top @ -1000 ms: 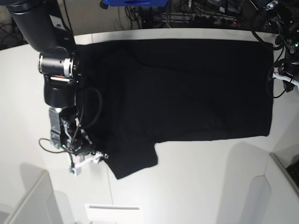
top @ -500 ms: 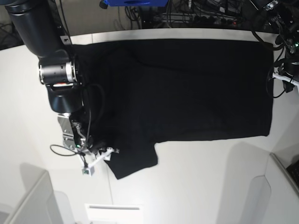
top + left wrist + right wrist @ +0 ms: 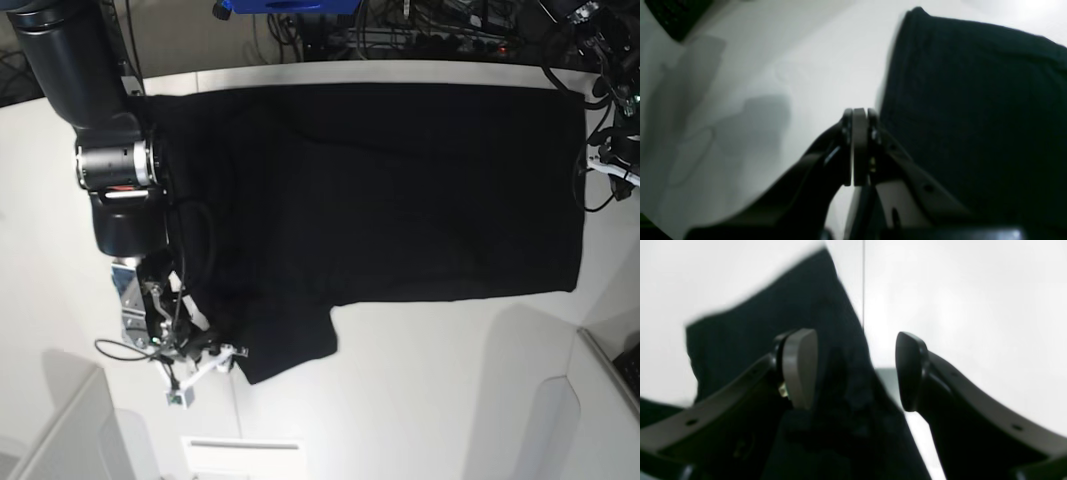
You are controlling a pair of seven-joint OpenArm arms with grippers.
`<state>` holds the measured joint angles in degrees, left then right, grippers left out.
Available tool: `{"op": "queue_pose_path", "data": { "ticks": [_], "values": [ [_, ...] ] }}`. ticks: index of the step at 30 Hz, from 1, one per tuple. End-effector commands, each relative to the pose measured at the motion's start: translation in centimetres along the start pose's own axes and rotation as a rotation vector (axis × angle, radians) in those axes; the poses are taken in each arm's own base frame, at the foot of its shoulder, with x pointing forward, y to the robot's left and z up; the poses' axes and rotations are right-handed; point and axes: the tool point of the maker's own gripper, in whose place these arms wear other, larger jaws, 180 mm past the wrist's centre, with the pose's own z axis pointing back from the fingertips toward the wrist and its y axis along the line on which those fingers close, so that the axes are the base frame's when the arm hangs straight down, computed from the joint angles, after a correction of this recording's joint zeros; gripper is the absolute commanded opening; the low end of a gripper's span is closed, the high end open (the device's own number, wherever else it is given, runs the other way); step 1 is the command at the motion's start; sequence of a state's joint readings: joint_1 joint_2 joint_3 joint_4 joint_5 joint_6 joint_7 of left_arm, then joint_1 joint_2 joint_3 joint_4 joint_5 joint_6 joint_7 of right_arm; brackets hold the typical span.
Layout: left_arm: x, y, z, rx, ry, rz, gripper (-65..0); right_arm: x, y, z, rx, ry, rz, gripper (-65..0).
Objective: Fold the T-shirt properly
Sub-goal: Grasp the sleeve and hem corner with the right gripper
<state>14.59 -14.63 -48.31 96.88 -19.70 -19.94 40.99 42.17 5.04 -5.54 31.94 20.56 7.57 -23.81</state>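
The black T-shirt (image 3: 400, 190) lies spread flat on the white table (image 3: 420, 400), with one short sleeve (image 3: 290, 345) pointing to the front left. No print or tag shows. My right gripper (image 3: 215, 358) is open at the sleeve's left edge. In the right wrist view it (image 3: 855, 370) straddles the sleeve's edge (image 3: 840, 340), one finger (image 3: 800, 368) over the cloth and the other over bare table. My left gripper (image 3: 857, 146) is shut and empty, just off the shirt's edge (image 3: 973, 116), over bare table.
Grey bins stand at the front left (image 3: 60, 430) and front right (image 3: 600, 400). A white label (image 3: 240, 445) lies near the front edge. Cables (image 3: 450, 30) crowd the back. A thin table seam (image 3: 863, 280) runs past the sleeve.
My right arm has moved toward the table's front along the shirt's left side, bringing its gripper to the sleeve's edge. The shirt and the left arm have not visibly moved.
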Motion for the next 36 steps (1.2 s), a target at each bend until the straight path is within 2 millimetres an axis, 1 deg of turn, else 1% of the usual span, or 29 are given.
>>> {"op": "queue_pose_path", "data": {
  "ticks": [1,6,8,13,18,19,21,29,30,31,33,36],
  "values": [
    [1.6,0.3,0.3,0.005,-0.047,-0.016,-65.0,2.4,-0.1,0.5,0.002,-0.053,0.005,-29.6],
    [1.5,0.3,0.3,0.005,-0.047,-0.015,-65.0,-0.6,-1.5,-0.6,-0.026,-0.014,-0.028,-29.6],
    [1.5,0.2,0.3,0.003,-0.046,-0.014,-65.0,-1.0,-1.8,-0.8,-0.032,-0.007,-0.034,-29.6],
    [1.4,0.1,0.2,0.001,-0.044,-0.014,-65.0,-1.2,-1.8,-0.9,-0.034,-0.002,-0.036,-29.6],
    [1.3,0.2,0.2,0.002,-0.042,-0.015,-65.0,-1.4,-1.4,-1.0,-0.03,0.007,-0.017,-30.0],
    [1.3,0.2,0.2,0.003,-0.042,-0.014,-65.0,-1.6,-1.1,-1.1,-0.029,0.014,0.005,-30.0],
    [1.4,0.2,0.2,0.004,-0.043,-0.015,-65.0,-2.2,0.2,-1.4,-0.014,0.028,0.05,-30.2],
    [1.4,0.3,0.2,0.004,-0.042,-0.016,-65.0,-2.1,0.1,-1.4,-0.014,0.021,0.031,-30.8],
    [1.4,0.3,0.2,0.004,-0.041,-0.016,-65.0,-2.1,0.1,-1.4,-0.014,0.021,0.031,-32.6],
    [1.4,0.3,0.2,0.004,-0.041,-0.016,-65.0,-2.1,0.1,-1.4,-0.014,0.02,0.031,-36.2],
    [1.4,0.3,0.2,0.005,-0.042,-0.014,-65.0,-1.6,0.0,-1.4,-0.016,-0.017,0.031,-46.5],
    [1.7,0.2,0.1,0.004,-0.049,-0.011,-65.0,-1.7,-0.1,-1.5,-0.016,-0.038,0.032,-59.3]
  ]
}}
